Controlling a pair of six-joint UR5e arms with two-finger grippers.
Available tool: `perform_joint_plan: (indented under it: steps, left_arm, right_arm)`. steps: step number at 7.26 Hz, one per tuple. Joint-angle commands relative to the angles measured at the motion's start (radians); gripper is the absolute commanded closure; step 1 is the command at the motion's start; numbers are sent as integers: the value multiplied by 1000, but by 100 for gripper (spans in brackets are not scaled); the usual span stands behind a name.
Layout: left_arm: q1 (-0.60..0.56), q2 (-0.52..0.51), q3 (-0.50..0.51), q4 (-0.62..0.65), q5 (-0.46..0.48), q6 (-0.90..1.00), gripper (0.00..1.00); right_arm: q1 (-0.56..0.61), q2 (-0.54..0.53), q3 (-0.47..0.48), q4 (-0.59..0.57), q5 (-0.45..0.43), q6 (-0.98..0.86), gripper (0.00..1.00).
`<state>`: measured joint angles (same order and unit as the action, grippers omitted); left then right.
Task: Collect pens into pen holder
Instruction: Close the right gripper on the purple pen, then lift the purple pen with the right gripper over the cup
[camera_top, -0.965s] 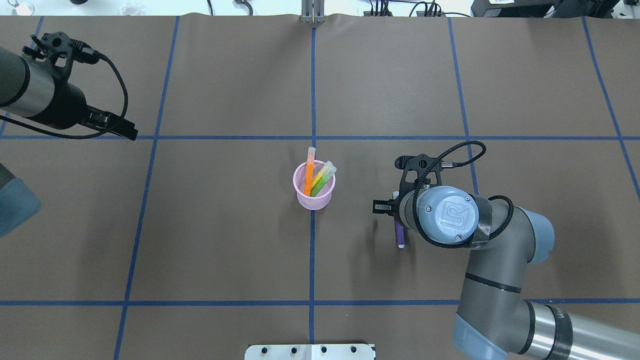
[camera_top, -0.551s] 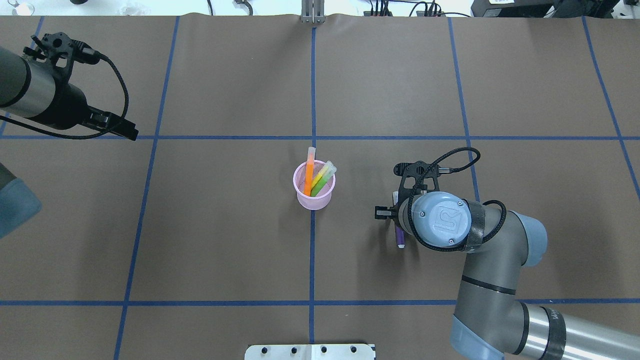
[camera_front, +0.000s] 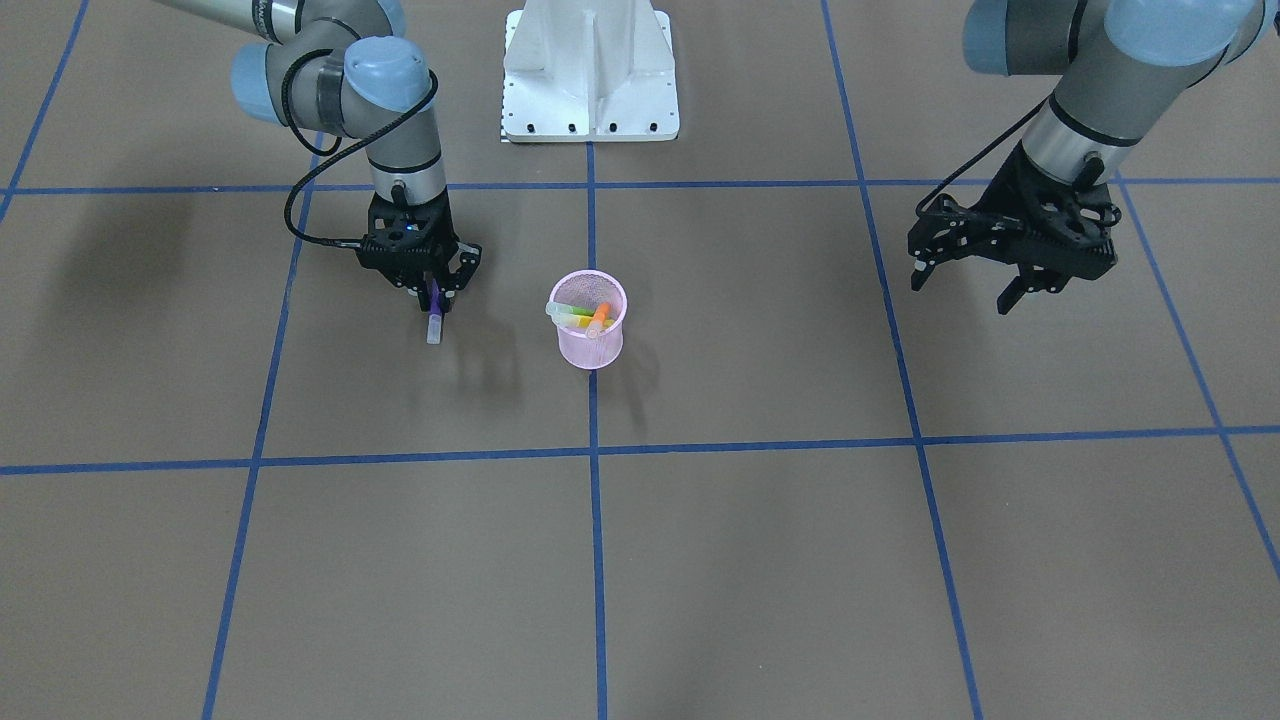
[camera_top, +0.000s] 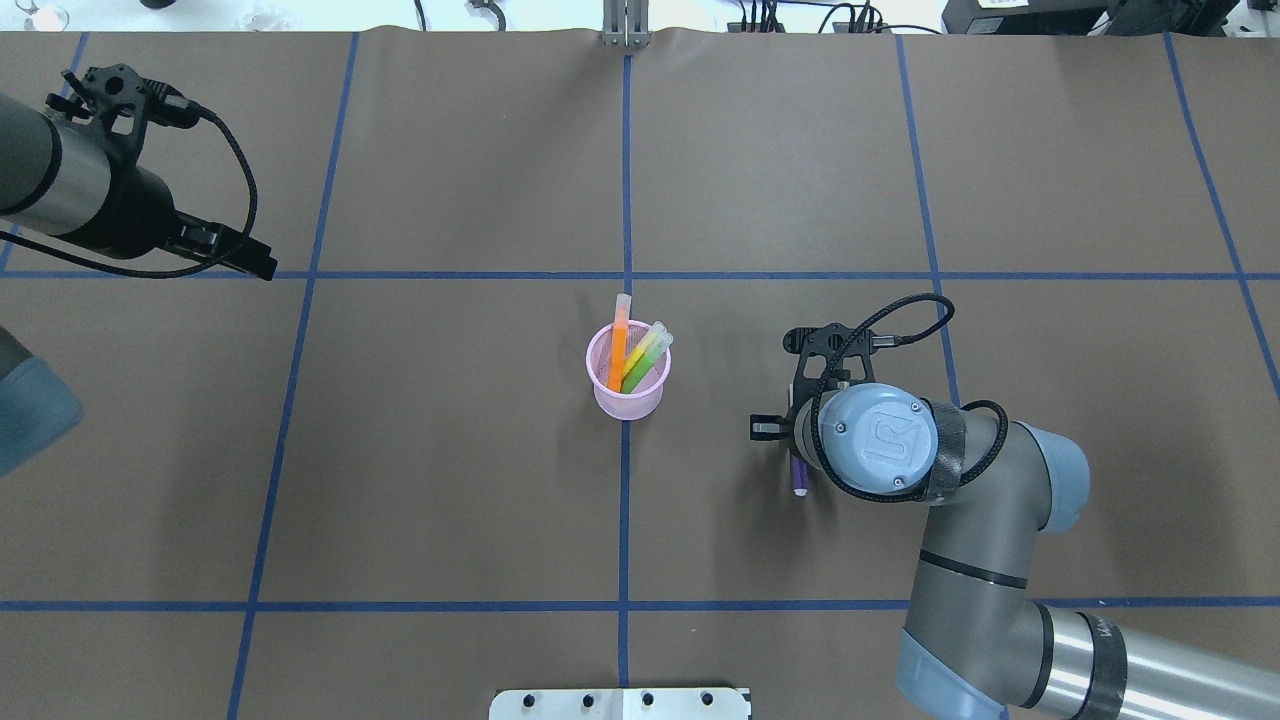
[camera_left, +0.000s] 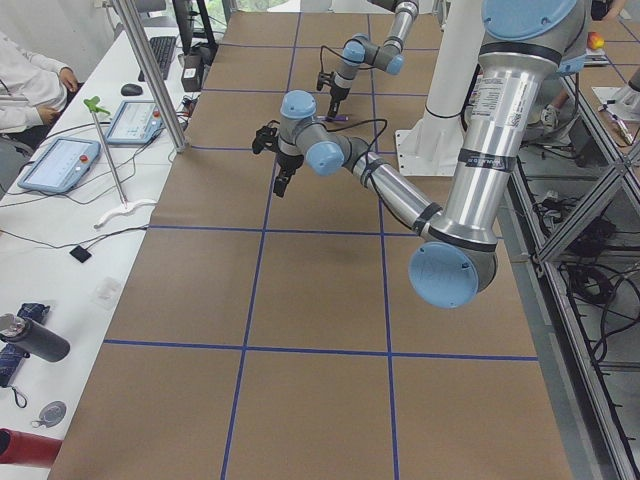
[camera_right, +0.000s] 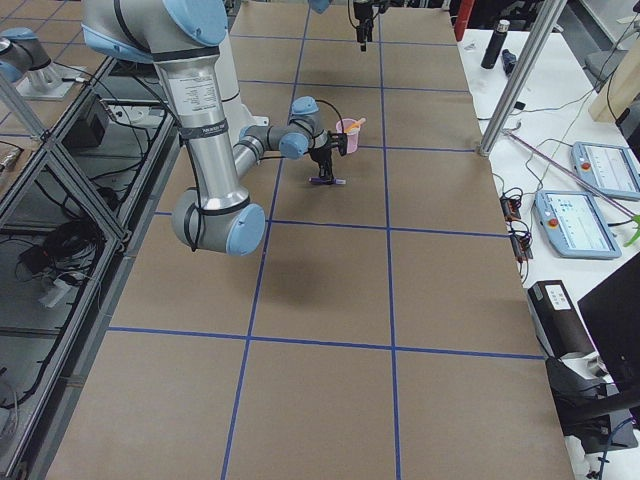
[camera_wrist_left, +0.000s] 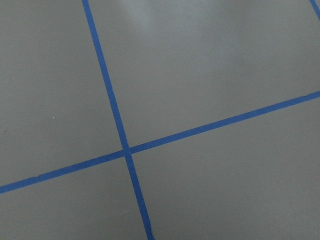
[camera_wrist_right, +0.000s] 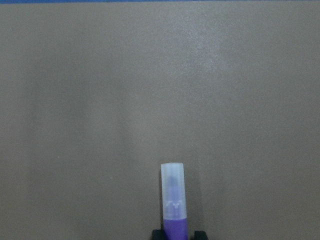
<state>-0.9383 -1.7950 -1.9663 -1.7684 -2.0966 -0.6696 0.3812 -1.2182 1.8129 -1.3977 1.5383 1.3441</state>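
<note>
Jaws of the right gripper (camera_front: 436, 294) pinch a slim purple translucent-capped pen (camera_wrist_right: 173, 200) near the round pink wire-mesh pen holder (camera_front: 590, 346); left gripper (camera_front: 960, 295) gapes wide.

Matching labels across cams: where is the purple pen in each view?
Front-facing: purple pen left of centre, left of the pen holder.
Overhead: pen right of the holder, at the wrist's edge.
Exterior left: pen tiny, far top.
Exterior right: pen upper middle, below the holder.
Left wrist: not in it.
Right wrist: pen bottom centre.
Landmark: the pen holder, in the front-facing, overhead and exterior right views.
</note>
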Motion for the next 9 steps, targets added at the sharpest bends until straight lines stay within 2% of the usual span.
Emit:
perform_joint_plan:
  steps: [1,2,4,6,9]
  left_arm:
    - [1,-1,-2,-2,1,-19,1]
    - [3,-1,0,-2,1,-19,1]
    - [3,-3,-2,-2,1,-19,1]
    - [9,-3,0,-3,1,-38,1]
    - [9,-4,0,-3,1,-38,1]
  right_arm:
    - [13,6,32,-6,0,0,100]
    - [28,8,70,-12,-9,1,100]
    - [31,70,118,-11,-164,57,100]
    - [16,138,123,-10,-330,252,100]
    - [-31,206,74,-11,-470,348,100]
